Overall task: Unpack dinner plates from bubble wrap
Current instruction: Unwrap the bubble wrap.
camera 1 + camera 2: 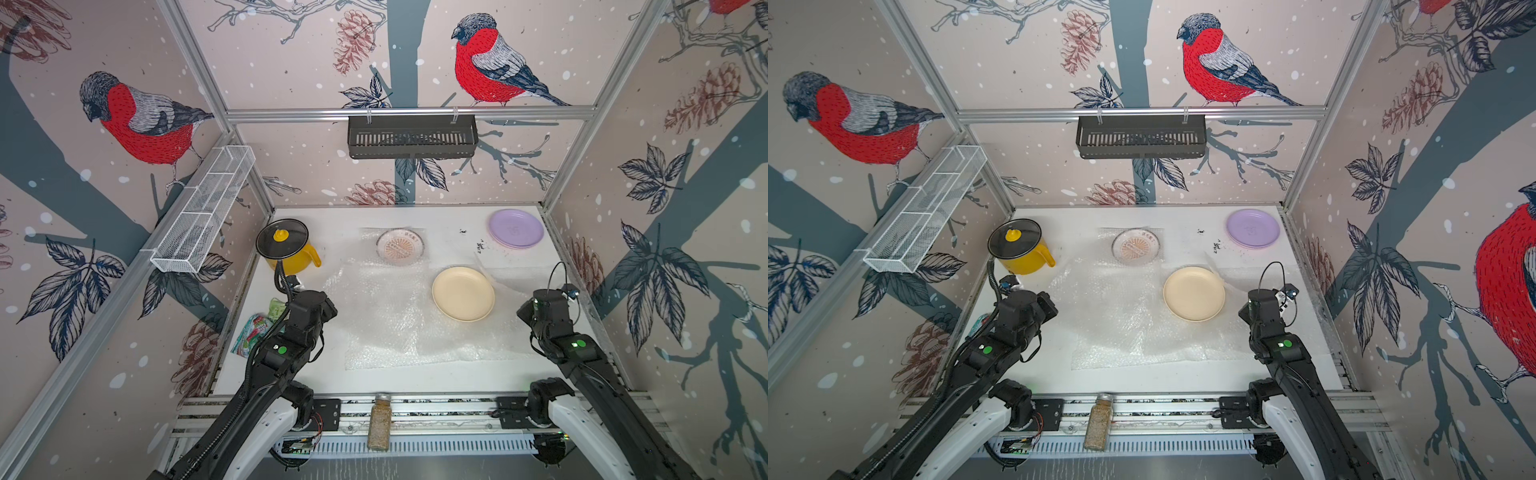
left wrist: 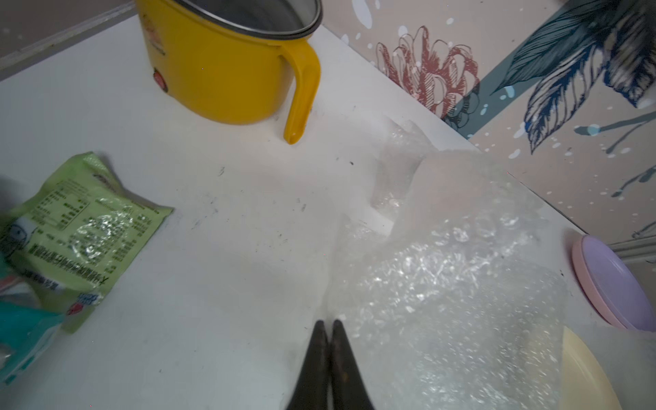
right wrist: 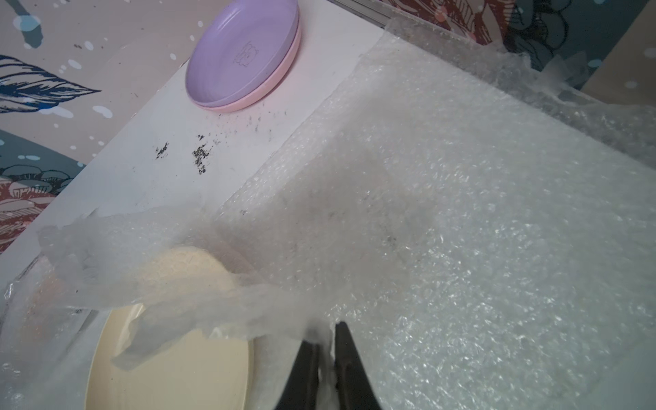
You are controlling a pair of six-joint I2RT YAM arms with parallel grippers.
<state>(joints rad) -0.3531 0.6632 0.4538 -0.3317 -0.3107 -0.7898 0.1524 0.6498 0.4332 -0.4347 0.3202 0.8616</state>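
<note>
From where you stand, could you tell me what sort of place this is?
Probably a robot test booth: bird wallpaper panels on an aluminium frame, two black robot arms on a front rail, and a white tabletop with a round cream plate on clear bubble wrap.

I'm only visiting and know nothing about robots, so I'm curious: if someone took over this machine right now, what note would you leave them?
Grippers: the left gripper is shut on the left edge of the bubble wrap. The right gripper is closed on a bunched flap of wrap beside the cream plate.
Done: the lilac plate is stacked on the pink plate in the far right corner. The cream plate lies mostly bare on the opened wrap.
Left: the sunburst plate, far middle, looks covered by wrap and needs freeing. The cream plate then has to come off the wrap.
</note>
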